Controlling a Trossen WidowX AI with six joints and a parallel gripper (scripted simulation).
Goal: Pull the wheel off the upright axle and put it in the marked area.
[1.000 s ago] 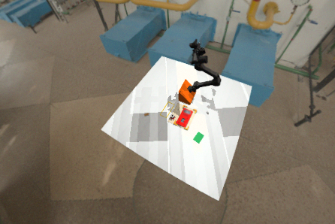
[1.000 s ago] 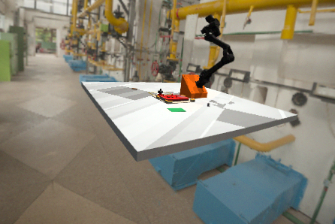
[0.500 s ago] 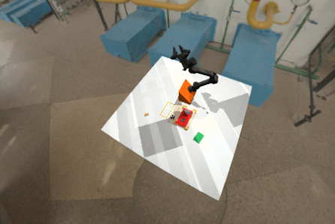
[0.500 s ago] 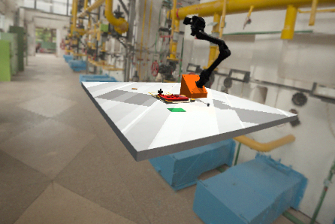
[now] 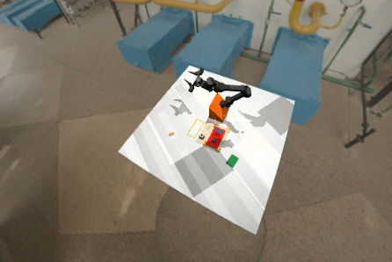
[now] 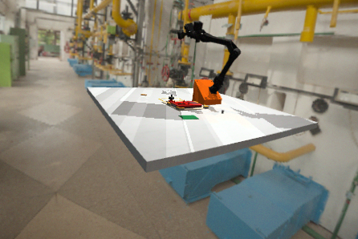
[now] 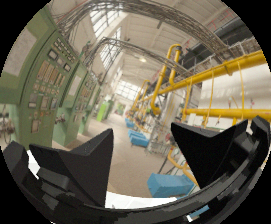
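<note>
The small dark wheel (image 5: 201,136) (image 6: 171,98) sits on its upright axle at the left end of the red and tan base board (image 5: 214,137) (image 6: 185,103). The marked area (image 5: 191,128) is a yellow outlined rectangle on the table just left of the board. My gripper (image 5: 192,78) (image 6: 181,34) (image 7: 143,130) is open and empty, held high in the air above the far part of the table, well away from the wheel. The wrist view shows only the two black fingers and the hall beyond, with nothing between them.
The arm's orange base block (image 5: 218,108) (image 6: 205,92) stands behind the board. A green flat tile (image 5: 232,161) (image 6: 189,116) lies in front of the board. A small orange piece (image 5: 171,134) lies left of the marked area. The white table (image 5: 185,180) ends in open edges on all sides.
</note>
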